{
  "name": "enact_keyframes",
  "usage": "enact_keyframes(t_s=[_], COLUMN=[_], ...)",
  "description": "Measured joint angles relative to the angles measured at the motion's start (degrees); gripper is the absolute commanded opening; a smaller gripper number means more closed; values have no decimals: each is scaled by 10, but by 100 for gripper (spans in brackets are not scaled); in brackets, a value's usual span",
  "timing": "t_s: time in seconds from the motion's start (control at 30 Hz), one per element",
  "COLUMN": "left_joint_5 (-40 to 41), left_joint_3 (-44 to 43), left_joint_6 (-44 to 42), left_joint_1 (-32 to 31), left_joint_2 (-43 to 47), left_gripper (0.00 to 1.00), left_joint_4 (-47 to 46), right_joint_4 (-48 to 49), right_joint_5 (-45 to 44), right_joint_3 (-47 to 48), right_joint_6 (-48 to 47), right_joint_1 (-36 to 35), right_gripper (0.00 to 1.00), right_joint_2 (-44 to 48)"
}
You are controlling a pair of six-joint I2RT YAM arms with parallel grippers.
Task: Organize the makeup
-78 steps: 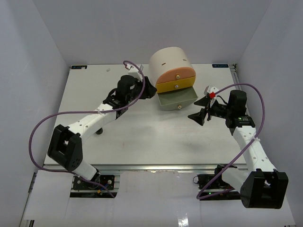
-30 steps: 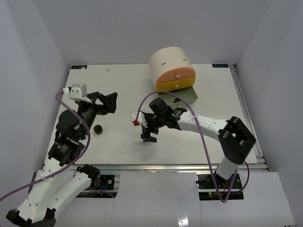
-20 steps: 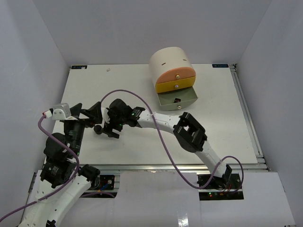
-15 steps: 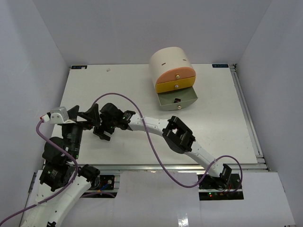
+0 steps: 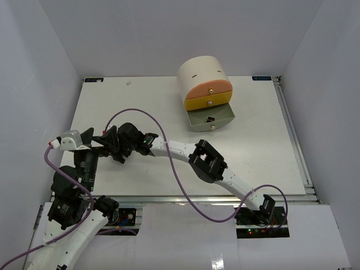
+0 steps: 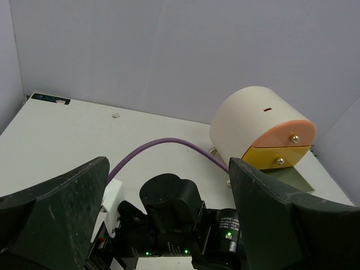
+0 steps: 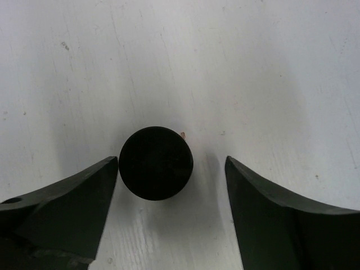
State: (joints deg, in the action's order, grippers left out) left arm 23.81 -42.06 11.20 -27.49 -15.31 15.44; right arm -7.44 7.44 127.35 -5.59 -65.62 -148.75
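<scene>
1. Where the right arm reaches across the table (image 5: 253,146) to its left side, the right gripper (image 7: 171,162) hangs straight over a small black jar (image 7: 156,163).
2. That jar stands upright on the white table top, between the two fingers (image 7: 62,208).
3. On the left of the wrist picture, one fingertip lies just beside the jar's rim; whether it touches I cannot tell.
4. On the other side, bare table shows between the jar and the second finger, so the jaws are apart and grip nothing.
5. Raised near the table's left edge, the left gripper (image 6: 169,163) has its fingers spread wide and holds nothing.
6. Its camera looks over the right arm's black wrist (image 6: 169,197) and a purple cable (image 6: 163,143).
7. Toward the far side, right of the middle, sits a cream round box (image 5: 203,73).
8. Its orange and yellow drawers are shut, while the grey-green bottom drawer (image 5: 197,125) stands out.
9. Inside that drawer lies a small dark thing (image 5: 210,119), too small to name.
</scene>
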Motion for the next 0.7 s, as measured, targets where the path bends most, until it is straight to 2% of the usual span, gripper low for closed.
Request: enact_keyframes(t_s=[0.1,0.23,0.43,0.57,0.7], left_joint_5=[1,2,2,-1,-15], left_joint_3=[1,1,1,0,0], left_joint_6=[2,8,26,38,48], left_joint_1=[0,0,0,0,0], left_joint_2=[6,10,14,9,-1], left_gripper=[98,98,98,98,98], left_joint_4=[2,8,22,38,45], right_joint_4=[6,10,18,-14,-57], right_joint_5=[1,2,17,73,155], right_joint_3=[0,0,-9,-75,-204], right_joint_6=[4,3,-31,-84,-144], right_joint_1=[-4,-6,-8,0,28], right_gripper=[65,33,10,8,8], right_joint_2=[-8,-10,-6,49,179])
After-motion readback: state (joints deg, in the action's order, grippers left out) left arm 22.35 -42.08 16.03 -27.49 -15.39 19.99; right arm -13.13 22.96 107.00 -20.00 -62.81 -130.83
